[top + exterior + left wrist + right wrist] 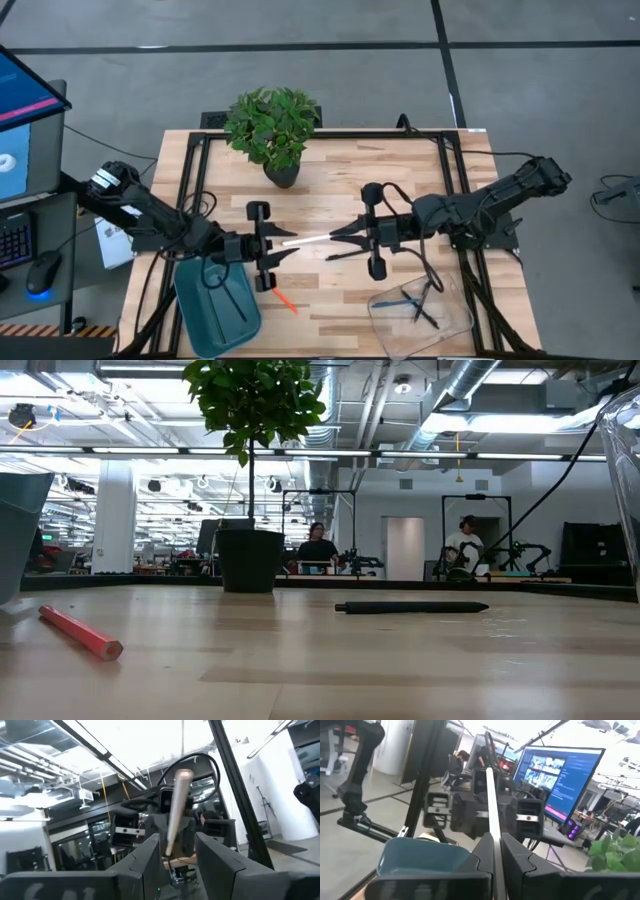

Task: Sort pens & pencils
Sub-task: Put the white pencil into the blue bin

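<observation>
High view: both arms are meeting above the middle of the desk (330, 195), handing over a whitish pen (310, 240) held level between them. The right gripper (340, 238) is clamping one end of it, fingers pressed together on the shaft, as the right wrist view confirms. The left gripper (283, 240) is facing it with its fingers (150, 857) standing apart on either side of the pen's other end, not yet pinching it. Sorting appears partly done: dark sticks are lying in the teal tray (190, 300) at the desk's near left corner, and a blue pen (400, 301) with dark ones is lying in the clear tray (385, 330) near the near right corner. An orange pencil (284, 298) beside the teal tray and a black pen (412, 607) on the bare wood are still waiting.
</observation>
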